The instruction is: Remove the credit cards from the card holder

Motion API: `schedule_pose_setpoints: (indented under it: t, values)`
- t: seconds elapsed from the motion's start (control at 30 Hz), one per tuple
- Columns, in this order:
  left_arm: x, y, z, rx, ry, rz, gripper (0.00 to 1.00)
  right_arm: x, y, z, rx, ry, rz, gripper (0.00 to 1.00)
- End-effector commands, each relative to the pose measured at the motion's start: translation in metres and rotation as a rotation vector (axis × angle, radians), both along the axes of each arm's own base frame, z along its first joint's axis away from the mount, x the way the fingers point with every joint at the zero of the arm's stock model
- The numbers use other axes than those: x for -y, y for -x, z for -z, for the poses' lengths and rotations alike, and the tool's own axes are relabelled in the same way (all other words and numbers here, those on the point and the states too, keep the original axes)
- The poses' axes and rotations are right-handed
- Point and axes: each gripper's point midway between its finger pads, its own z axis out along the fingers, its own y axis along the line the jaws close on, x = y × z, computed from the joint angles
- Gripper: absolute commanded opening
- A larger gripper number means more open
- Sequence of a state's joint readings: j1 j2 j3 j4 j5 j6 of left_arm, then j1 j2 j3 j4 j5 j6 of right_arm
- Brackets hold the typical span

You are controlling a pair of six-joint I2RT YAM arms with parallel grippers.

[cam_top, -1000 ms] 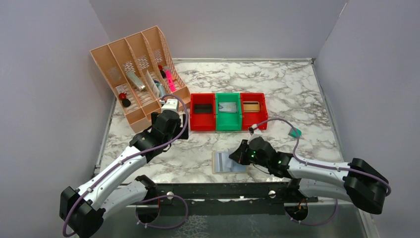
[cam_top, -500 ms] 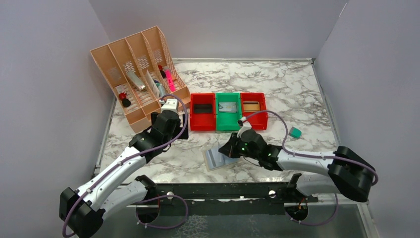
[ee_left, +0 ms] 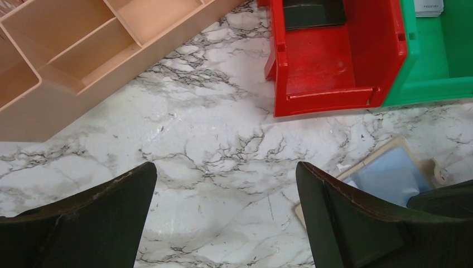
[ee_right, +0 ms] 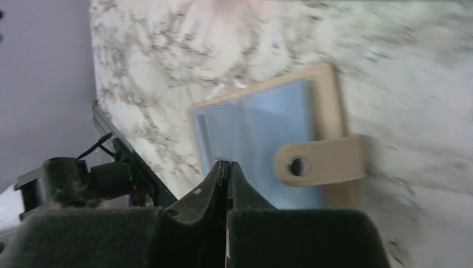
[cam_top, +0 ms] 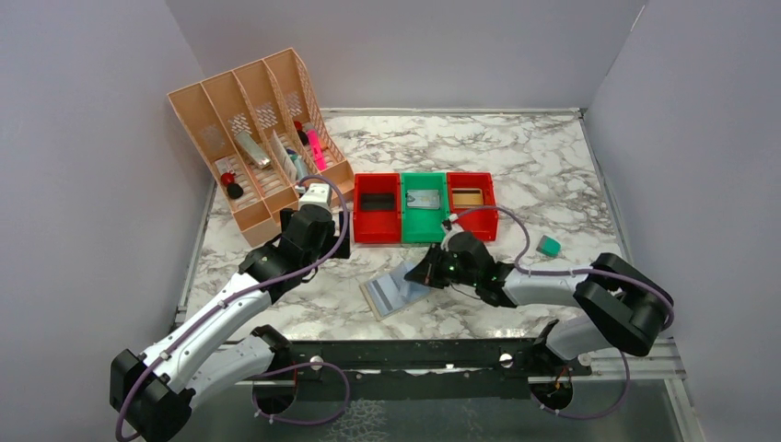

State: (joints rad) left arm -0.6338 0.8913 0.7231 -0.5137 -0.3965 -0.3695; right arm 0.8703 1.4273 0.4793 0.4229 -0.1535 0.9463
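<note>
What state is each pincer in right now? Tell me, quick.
Left pincer: open, holding nothing.
Right pincer: shut, tips at the blue inside of the wallet; whether it pinches anything cannot be told.

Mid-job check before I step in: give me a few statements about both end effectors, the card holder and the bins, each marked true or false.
1. The left end effector is open and holds nothing. True.
2. The card holder lies closed with its snap fastened. False: it lies open on the table, blue-grey panels facing up, snap tab loose.
3. The right end effector is shut, its tips over the card holder's inside. True.
4. The green bin is empty. False: a card lies in it.
</note>
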Motion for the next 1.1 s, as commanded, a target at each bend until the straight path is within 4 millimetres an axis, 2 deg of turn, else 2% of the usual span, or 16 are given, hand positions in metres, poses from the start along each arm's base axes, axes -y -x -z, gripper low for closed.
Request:
schedule_pose_setpoints:
  t: [0.0, 0.23, 0.33, 0.5, 0.6, 0.77, 0.87, 0.97, 1.03, 1.07]
  values:
    - [-0.002, -0.001, 0.001, 0.002, -0.002, -0.005, 0.99, 0.017, 0.013, 0.018, -0.111, -0.054, 0.044, 0.06]
    - [0.000, -0.002, 0.005, -0.012, -0.013, 0.003, 0.99, 0.048, 0.005, 0.034, -0.122, 0.032, 0.158, 0.10]
    - [0.000, -0.002, 0.006, -0.015, -0.015, 0.004, 0.99, 0.061, 0.000, 0.038, -0.111, 0.096, 0.197, 0.16]
    - [0.000, -0.002, 0.006, -0.014, -0.014, 0.004, 0.99, 0.068, -0.006, 0.020, -0.028, 0.153, 0.179, 0.26]
    - [0.000, -0.002, 0.005, -0.014, -0.013, 0.006, 0.99, 0.070, -0.011, 0.001, 0.035, 0.168, 0.162, 0.31]
    - [0.001, -0.002, 0.005, -0.016, -0.011, 0.006, 0.99, 0.044, -0.003, -0.047, 0.192, 0.068, -0.043, 0.33]
    - [0.001, -0.002, 0.005, -0.017, -0.009, 0.008, 0.99, 0.023, 0.009, -0.059, 0.196, -0.002, -0.177, 0.33]
    - [0.001, -0.002, 0.005, -0.017, -0.011, 0.008, 0.99, 0.005, 0.021, -0.044, 0.144, 0.035, -0.279, 0.33]
    - [0.000, -0.002, 0.005, -0.016, -0.011, 0.006, 0.99, -0.006, 0.032, -0.028, 0.106, 0.106, -0.326, 0.33]
    - [0.000, -0.002, 0.005, -0.014, -0.010, 0.005, 0.99, -0.004, 0.034, -0.014, 0.075, 0.179, -0.309, 0.32]
